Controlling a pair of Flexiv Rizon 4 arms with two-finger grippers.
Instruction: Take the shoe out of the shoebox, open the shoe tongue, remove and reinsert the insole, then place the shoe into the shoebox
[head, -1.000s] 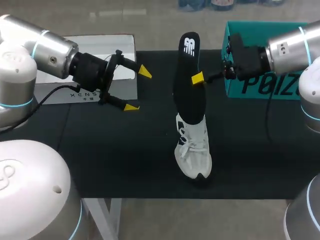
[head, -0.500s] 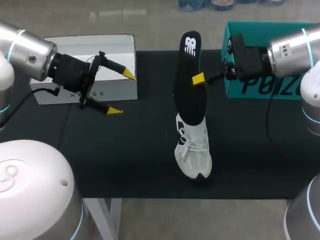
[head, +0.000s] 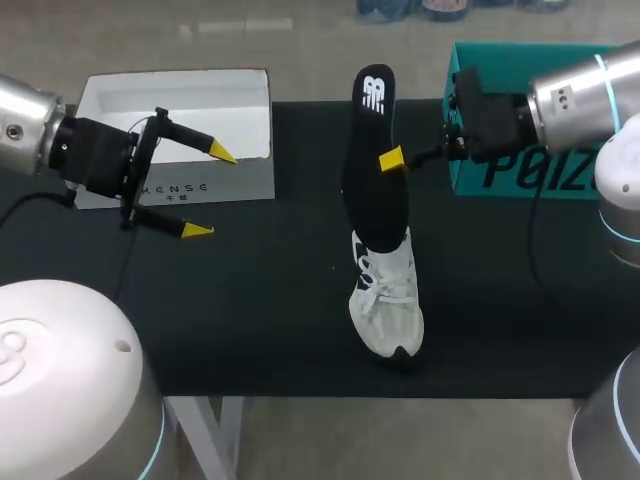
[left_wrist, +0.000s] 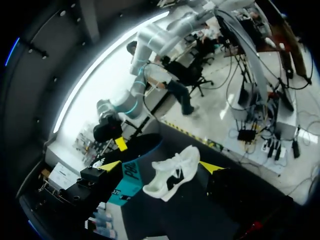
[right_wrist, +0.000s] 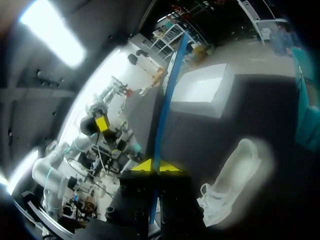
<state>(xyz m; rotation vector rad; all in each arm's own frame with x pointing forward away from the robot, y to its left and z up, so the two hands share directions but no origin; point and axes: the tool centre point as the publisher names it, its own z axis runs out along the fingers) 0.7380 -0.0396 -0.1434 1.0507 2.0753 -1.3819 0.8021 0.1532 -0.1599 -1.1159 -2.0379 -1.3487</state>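
Your right gripper (head: 392, 158) is clamping the insole (head: 372, 190), which is in the air, clear of the shoe (head: 390, 305) below; guide it lengthwise, not bending it. Your left gripper (head: 210, 191) is gaping, well aside.

black insole (head: 375, 170) upright over white shoe (head: 388, 305)

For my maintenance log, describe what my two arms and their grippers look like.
The left arm and right arm are silver cylinders with white joints and light-blue rings. The left gripper and right gripper are black, with slim yellow-tipped fingers. Black cables trail behind.
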